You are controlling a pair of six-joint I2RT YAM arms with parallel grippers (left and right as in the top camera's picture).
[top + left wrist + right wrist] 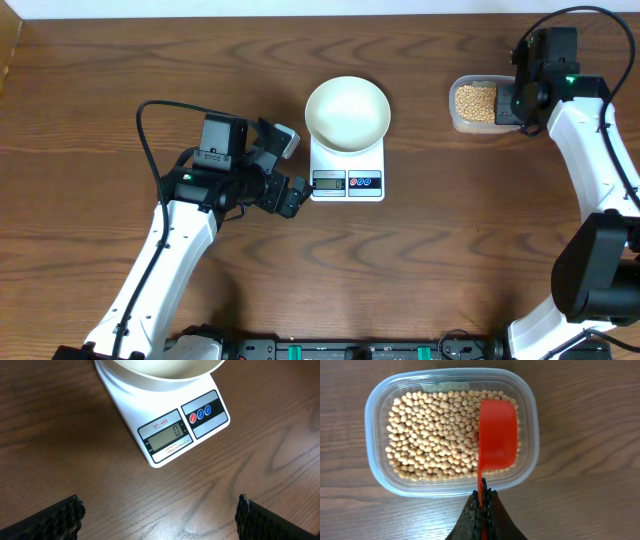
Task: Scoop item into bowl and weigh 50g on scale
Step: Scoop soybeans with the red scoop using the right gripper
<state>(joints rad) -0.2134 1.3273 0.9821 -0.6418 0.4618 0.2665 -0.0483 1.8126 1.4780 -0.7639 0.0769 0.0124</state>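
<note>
Right hand (482, 505) is clamped on the red scoop (497, 435) handle, cup over the beans (435, 435) in the far-right tub (375, 410) ready to dig, while the left hand (160, 517) hangs wide open beside the scale (347, 180), probably so its camera reads the display below the bowl (347, 113).

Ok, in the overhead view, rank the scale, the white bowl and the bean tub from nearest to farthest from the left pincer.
1. Scale, just right of the left pincer.
2. Bowl, on the scale's far end.
3. Bean tub, far over on the right.
</note>
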